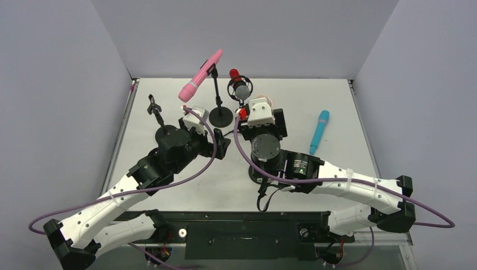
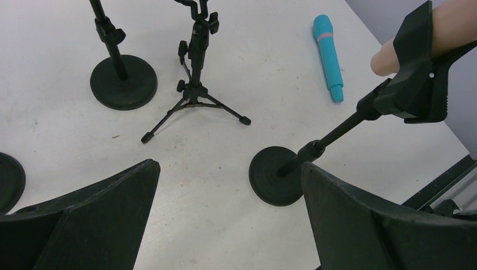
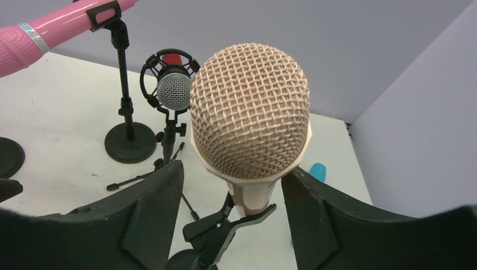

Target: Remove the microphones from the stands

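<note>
The job has not yet begun in earnest: the mic (image 3: 250, 112) sits tilted in the clip (image 3: 225, 230) at the top of its stand (image 2: 332, 138), not lifted out. The right claw (image 3: 233, 169) is at the top of the stand with its jaws apart, one finger on each side of the mic just below the head. From the wrist view they do not appear to be pressing on it. The left claw (image 2: 229, 166) is well above the stand's round base, jaws wide apart and holding nothing. Whether one finger touches the rod cannot be told. What seems to remain is the whole removal: closing on the mic, drawing it free of the clip and carrying it clear, perhaps with the stand steadied from below.

The mic has a rounded, pale gold mesh head over a cream collar and a beige body, pinched in the black spring clip. A teal mic (image 2: 328, 56) lies flat on the table (image 2: 270, 50), well beyond the stand. A pink mic (image 3: 34, 36) is clipped to another stand off to the stand's left.
</note>
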